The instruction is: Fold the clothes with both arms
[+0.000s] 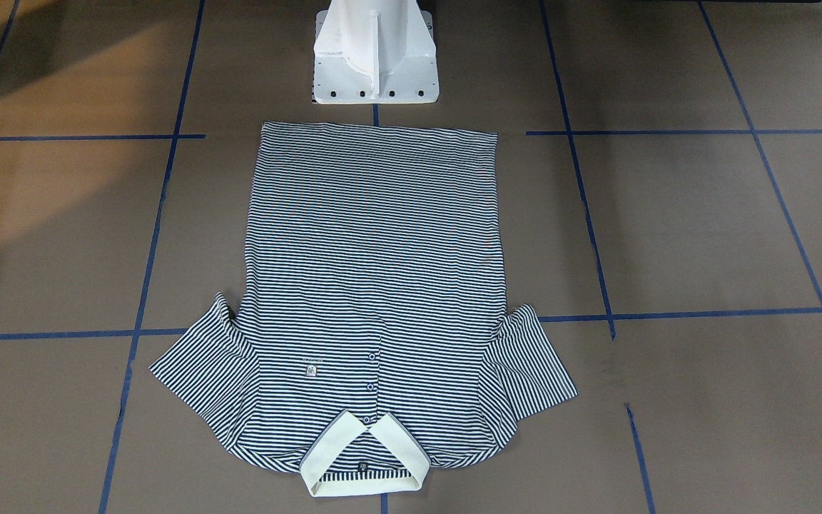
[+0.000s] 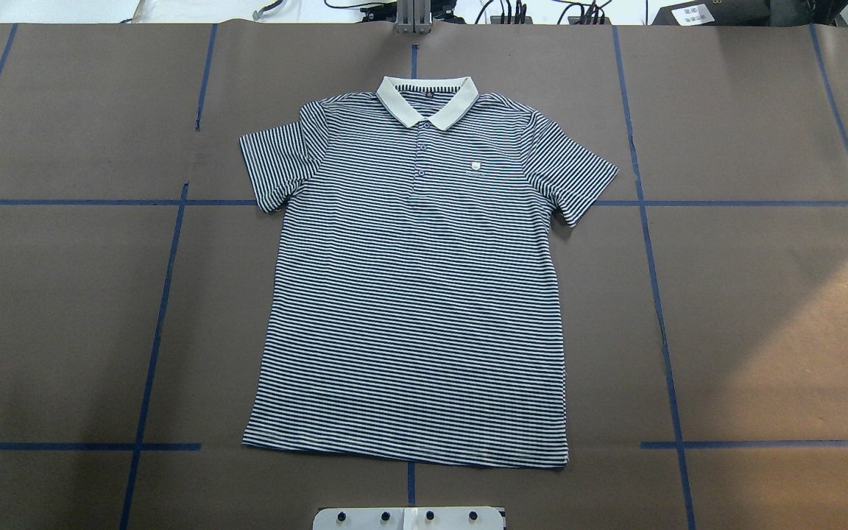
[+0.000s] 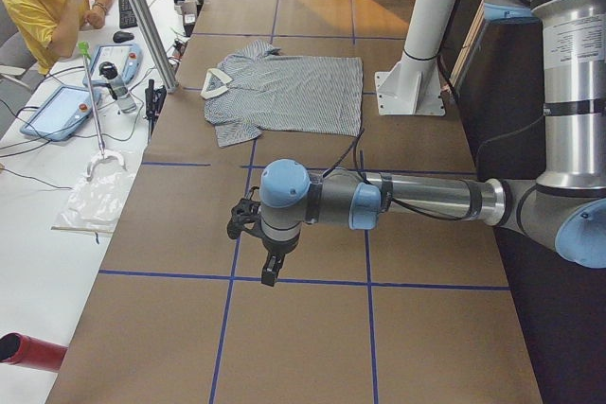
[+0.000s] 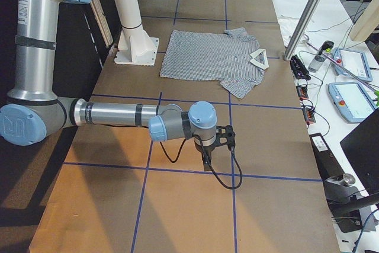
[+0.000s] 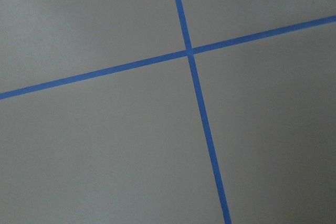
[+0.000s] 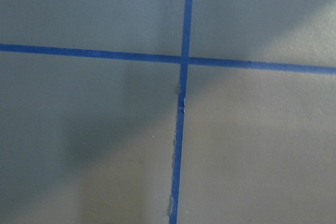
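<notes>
Overhead exterior shows the polo shirt (image 2: 417, 294) flat, front up, mid the table (image 2: 762, 309); the left tool (image 3: 248, 224) and right tool (image 4: 225, 137) hover well apart from it, how far open I cannot tell.

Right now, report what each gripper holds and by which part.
Nothing is held. The polo shirt lies flat, untouched, well apart from the left gripper and the right gripper.
</notes>
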You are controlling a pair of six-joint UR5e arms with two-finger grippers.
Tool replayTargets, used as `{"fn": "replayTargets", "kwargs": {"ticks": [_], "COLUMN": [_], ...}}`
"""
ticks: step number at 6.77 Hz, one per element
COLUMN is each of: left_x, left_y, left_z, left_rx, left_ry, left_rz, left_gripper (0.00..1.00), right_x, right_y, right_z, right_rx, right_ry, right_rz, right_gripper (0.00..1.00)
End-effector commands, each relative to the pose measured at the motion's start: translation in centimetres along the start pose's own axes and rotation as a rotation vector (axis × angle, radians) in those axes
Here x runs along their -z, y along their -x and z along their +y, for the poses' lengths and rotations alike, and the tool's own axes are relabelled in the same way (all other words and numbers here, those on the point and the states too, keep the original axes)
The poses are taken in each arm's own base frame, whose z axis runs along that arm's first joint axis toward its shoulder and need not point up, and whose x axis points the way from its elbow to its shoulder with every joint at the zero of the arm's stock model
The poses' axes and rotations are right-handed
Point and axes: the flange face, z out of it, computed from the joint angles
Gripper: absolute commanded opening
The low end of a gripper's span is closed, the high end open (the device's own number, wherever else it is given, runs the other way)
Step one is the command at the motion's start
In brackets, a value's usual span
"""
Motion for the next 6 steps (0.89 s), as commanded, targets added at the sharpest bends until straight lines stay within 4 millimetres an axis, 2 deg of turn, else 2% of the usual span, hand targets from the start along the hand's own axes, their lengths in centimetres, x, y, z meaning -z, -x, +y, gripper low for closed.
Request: {"fn": "replayTargets", "kwargs": {"ticks": [1,2,3,4,5,6], "left_x": [2.7,4.5,3.6,3.4,1.7,0.7], "left_y": [-2.1,-3.2,-3.1,-5.2,-7.7,-10.0], "left_z": [-3.3,-10.1,-11.4,-14.7,-15.8,-17.1], "left_rx": [-0.214,-0.389,-0.439,-0.382,-0.364,-0.341], "left_ry": [-0.228,-0.406,-0.444,-0.45,-0.428,-0.413], "left_rz": [-0.043,-0.072,-0.021,0.048,0.09,0.127], "left_gripper": [1.0,1.0,1.0,1.0,1.0,1.0], "right_x": [0.4,-1.5,-1.5,-0.5,-0.5,-1.3], "right_y": [0.8,-0.7,-0.4,0.8,3.3,8.4], "right_z": [-4.1,-5.2,-6.4,-8.0,-11.2,-14.2], "right_rx": [0.106,0.112,0.054,0.069,-0.013,-0.095], "right_ry": [-0.114,-0.119,-0.128,-0.18,-0.188,-0.179], "right_rz": [0.004,-0.007,-0.051,-0.056,-0.081,-0.123], "right_gripper": [1.0,1.0,1.0,1.0,1.0,1.0]}}
